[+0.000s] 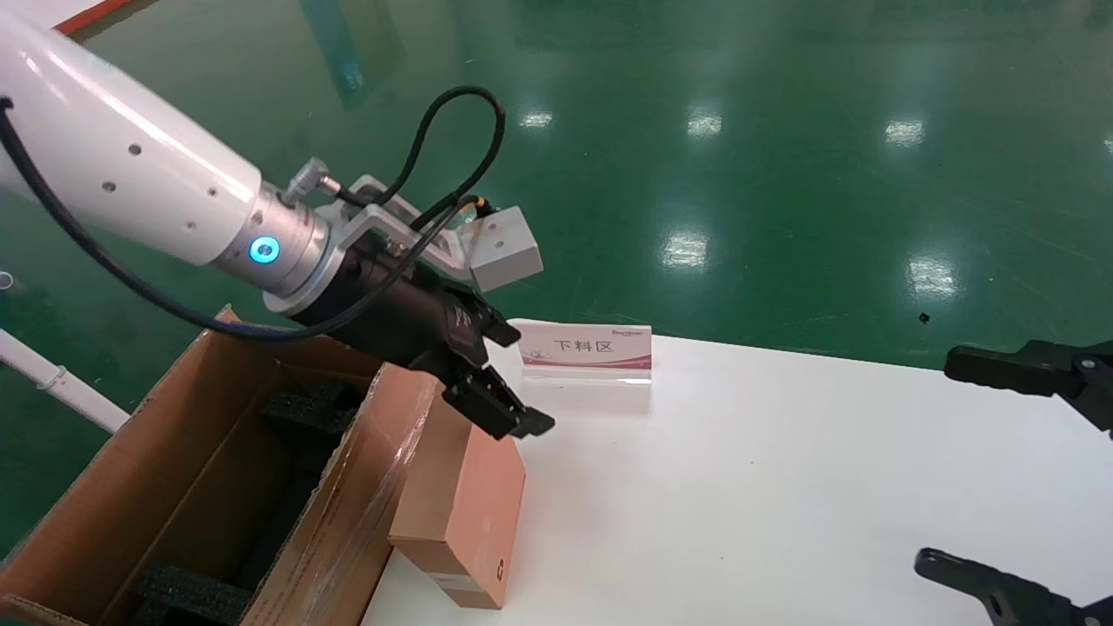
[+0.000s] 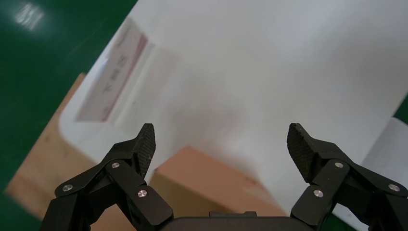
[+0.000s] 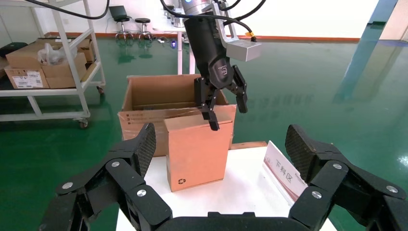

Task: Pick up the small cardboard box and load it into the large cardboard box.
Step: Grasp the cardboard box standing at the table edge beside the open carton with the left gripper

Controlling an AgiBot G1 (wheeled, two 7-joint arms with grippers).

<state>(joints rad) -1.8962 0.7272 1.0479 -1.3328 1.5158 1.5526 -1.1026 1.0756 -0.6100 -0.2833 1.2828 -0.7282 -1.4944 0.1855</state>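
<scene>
Presently the left gripper (image 1: pixel 496 378) has its fingers spread apart, poised just above the top edge of the small cardboard box (image 1: pixel 461 513) and holding nothing. That box stands upright at the white table's (image 1: pixel 783 487) left edge, against a flap of the large cardboard box (image 1: pixel 209 487). A white-and-red sign card (image 1: pixel 587 348) stands behind. The right gripper (image 1: pixel 1000 478) sits parked at the right, fingers wide apart.

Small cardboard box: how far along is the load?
Nothing loaded yet: the small cardboard box stands upright on the white table against the large cardboard box. In hand: the left pincer, open, poised at the small box's top edge. Left: grip, lift, load. Right pincer idles open.
</scene>
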